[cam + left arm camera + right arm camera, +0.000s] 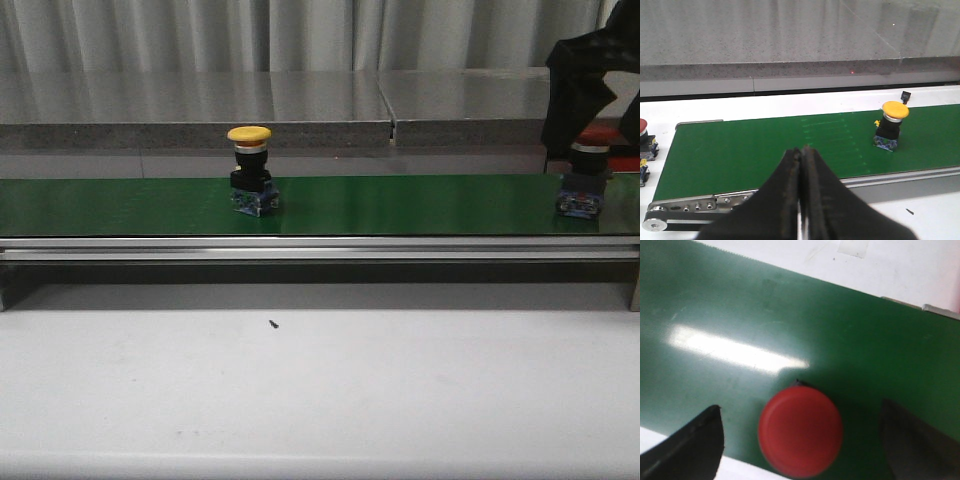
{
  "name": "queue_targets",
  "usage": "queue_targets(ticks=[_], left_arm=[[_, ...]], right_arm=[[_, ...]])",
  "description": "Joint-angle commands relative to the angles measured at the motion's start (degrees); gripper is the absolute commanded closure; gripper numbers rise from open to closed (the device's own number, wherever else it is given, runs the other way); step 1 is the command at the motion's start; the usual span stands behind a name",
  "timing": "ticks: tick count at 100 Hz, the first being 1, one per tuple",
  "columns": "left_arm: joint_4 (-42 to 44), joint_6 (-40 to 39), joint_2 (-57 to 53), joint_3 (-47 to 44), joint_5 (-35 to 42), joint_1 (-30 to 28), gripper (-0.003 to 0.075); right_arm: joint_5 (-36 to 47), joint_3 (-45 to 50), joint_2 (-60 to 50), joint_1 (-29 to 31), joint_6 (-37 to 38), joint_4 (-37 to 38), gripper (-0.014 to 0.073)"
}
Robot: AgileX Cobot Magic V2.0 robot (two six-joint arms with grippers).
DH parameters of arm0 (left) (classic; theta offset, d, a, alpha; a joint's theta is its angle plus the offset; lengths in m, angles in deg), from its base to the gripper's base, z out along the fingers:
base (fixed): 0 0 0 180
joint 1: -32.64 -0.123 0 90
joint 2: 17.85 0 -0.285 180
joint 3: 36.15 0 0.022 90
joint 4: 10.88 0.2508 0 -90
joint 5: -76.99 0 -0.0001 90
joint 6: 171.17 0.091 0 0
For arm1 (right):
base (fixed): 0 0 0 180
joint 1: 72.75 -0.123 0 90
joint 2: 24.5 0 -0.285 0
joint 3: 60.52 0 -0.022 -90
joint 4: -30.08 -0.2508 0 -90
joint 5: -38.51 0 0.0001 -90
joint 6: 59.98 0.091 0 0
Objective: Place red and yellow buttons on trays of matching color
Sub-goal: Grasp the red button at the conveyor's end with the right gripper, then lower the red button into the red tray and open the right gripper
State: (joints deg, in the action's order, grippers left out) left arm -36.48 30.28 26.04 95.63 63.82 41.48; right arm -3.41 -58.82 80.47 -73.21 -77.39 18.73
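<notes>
A yellow button [249, 135] with a black body and blue base stands on the green belt [420, 205], left of centre. It also shows in the left wrist view [894, 110]. A red button [582, 188] stands on the belt at the far right. My right gripper [592, 138] is open and hangs over it, one finger on each side. In the right wrist view the red cap [801, 437] lies between the open fingers [695, 445], apart from both. My left gripper [801, 151] is shut and empty, held high and nearly level. A red tray is in view behind the belt at the far right.
The belt has a metal rail [320, 248] along its near edge, and a white table [320, 390] lies in front. A grey stone ledge [200, 120] runs behind. Another red-capped button [642, 126] sits past the belt's end in the left wrist view.
</notes>
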Motion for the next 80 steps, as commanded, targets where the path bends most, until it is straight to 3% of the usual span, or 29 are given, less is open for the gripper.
queue_targets(ticks=[1, 17, 24, 56, 80], left_arm=[[-0.9, -0.1, -0.1, 1.5, 4.2, 0.4, 0.0739], [-0.9, -0.1, -0.1, 1.5, 4.2, 0.4, 0.0739], [-0.9, -0.1, -0.1, 1.5, 4.2, 0.4, 0.0739], [-0.9, -0.1, -0.1, 1.5, 4.2, 0.4, 0.0739], [-0.9, -0.1, -0.1, 1.5, 4.2, 0.4, 0.0739]], right_arm=[[0.6, -3.3, -0.1, 0.2, -0.7, 0.7, 0.0037], [-4.5, -5.6, 1.7, 0.7, 4.9, 5.5, 0.0356], [-6.7, -7.3, 1.7, 1.4, 6.3, 6.8, 0.0444], [-10.2, -21.3, 2.4, 11.1, 6.4, 7.0, 0.0457], [-12.0, -31.3, 12.3, 21.5, 6.4, 5.7, 0.0457]])
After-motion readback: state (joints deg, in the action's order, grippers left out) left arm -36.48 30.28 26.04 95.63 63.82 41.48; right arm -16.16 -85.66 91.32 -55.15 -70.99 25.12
